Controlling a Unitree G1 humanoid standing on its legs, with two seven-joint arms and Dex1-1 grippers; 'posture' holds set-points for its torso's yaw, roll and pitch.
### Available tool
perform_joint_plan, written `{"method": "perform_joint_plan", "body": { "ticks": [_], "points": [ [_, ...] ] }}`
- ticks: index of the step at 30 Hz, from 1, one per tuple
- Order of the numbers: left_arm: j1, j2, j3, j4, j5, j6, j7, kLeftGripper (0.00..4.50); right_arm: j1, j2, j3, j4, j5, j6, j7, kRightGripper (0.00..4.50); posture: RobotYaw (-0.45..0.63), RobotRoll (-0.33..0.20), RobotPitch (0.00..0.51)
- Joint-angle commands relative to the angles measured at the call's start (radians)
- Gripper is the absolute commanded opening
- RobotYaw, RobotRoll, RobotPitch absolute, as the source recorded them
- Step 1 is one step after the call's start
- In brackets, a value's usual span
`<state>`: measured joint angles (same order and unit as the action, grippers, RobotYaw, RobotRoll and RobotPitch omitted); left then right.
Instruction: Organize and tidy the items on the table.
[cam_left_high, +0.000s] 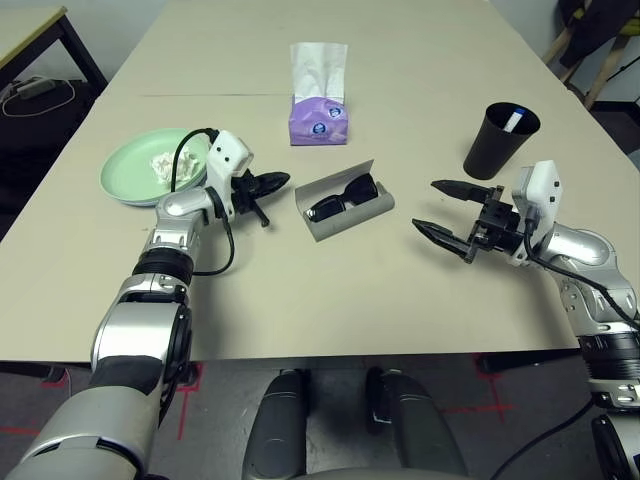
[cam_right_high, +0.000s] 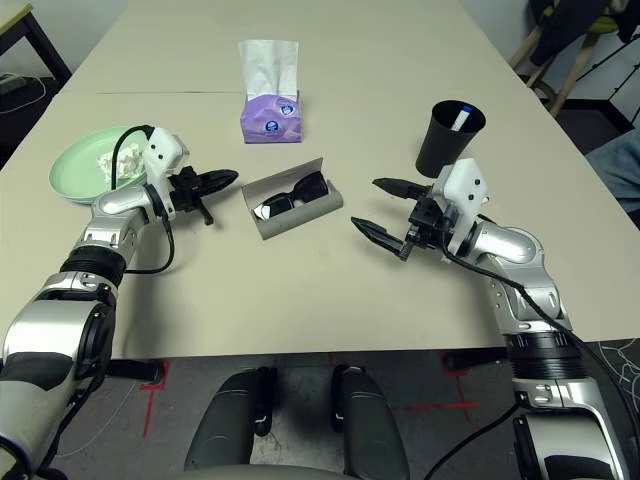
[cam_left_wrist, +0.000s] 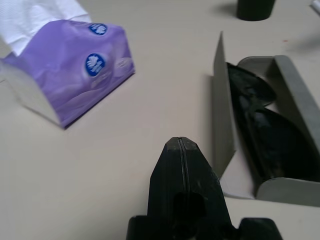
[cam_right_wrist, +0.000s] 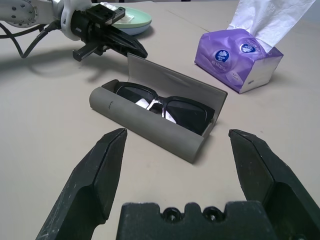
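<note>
On the table (cam_left_high: 400, 300), sunglasses (cam_right_wrist: 160, 106) sit cased, lid unclosed; left gripper (cam_left_high: 272, 182) pressed together, empty, right gripper (cam_left_high: 440, 208) spread wide.

Robot laboratory or test room. A large beige table (cam_left_high: 420, 60) stands on a dark floor marked with red tape crosses (cam_right_high: 455, 407). A dark-legged side table (cam_left_high: 40, 30) stands over loose cables (cam_left_high: 35, 92).

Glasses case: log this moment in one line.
glasses case: open, sunglasses inside | left gripper: shut, beside flap | right gripper: open, empty
</note>
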<state>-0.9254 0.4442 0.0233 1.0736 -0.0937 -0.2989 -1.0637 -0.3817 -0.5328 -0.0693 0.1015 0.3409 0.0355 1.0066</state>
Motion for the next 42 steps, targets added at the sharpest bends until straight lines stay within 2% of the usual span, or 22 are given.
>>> {"method": "perform_joint_plan", "body": {
  "ticks": [1,11,17,24,36,42],
  "points": [
    [0.007,-0.013,-0.002,-0.03,-0.02,-0.015,-0.08,0.01,0.004,-0.009,-0.002,-0.004,0.003,-0.007,0.0,4.5,0.01,0.0,0.177],
    [0.056,-0.019,-0.025,-0.126,-0.036,-0.006,-0.236,0.01,-0.012,-0.008,0.002,0.006,-0.001,-0.011,-0.004,4.5,0.01,0.0,0.175],
    [0.089,-0.02,-0.023,-0.165,-0.044,0.03,-0.245,0.01,-0.013,-0.009,0.003,0.004,0.001,0.007,-0.008,4.5,0.01,0.0,0.174],
    [0.125,-0.012,-0.025,-0.202,-0.047,0.052,-0.247,0.01,0.038,-0.006,-0.012,0.019,0.014,0.043,-0.022,4.5,0.01,0.0,0.174],
    [0.138,-0.018,-0.032,-0.236,-0.063,0.081,-0.285,0.01,0.02,0.005,-0.012,0.014,0.03,0.045,-0.046,4.5,0.01,0.0,0.172],
    [0.163,0.0,-0.08,-0.262,-0.029,0.05,-0.319,0.01,0.015,0.003,-0.013,0.016,0.029,0.038,-0.047,4.5,0.0,0.0,0.171]
  ]
}}
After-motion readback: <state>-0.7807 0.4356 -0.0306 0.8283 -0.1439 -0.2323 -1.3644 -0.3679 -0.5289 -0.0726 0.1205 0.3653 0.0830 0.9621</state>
